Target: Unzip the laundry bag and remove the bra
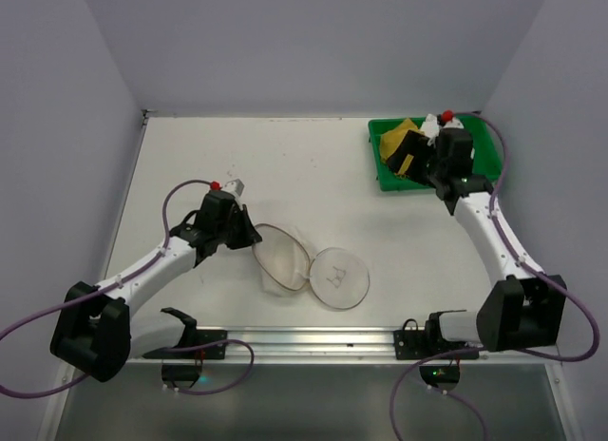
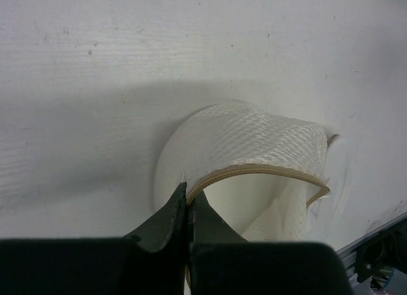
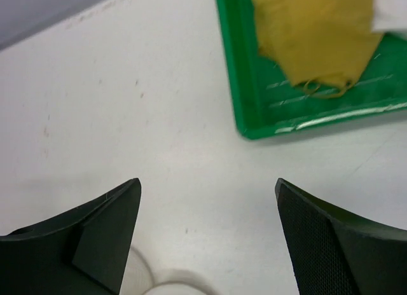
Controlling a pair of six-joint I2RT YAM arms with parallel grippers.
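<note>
The cream-white laundry bag (image 1: pixel 313 268) lies unzipped near the table's front middle, its two round halves spread apart; the right half bears the small black drawing. My left gripper (image 1: pixel 255 239) is shut on the bag's beige zip rim at its left edge and holds it raised, as the left wrist view shows (image 2: pixel 189 193); the mesh bag (image 2: pixel 254 139) gapes behind it and its inside looks empty. My right gripper (image 1: pixel 414 167) is open and empty (image 3: pixel 208 187) at the near left corner of the green tray. A mustard-yellow garment (image 1: pixel 397 137) (image 3: pixel 315 41) lies in that tray.
The green tray (image 1: pixel 380 182) (image 3: pixel 238 85) stands at the back right and also holds a white item (image 1: pixel 429 125) (image 3: pixel 391 9). A metal rail (image 1: pixel 313 341) (image 2: pixel 375 257) runs along the near edge. Grey walls enclose the table.
</note>
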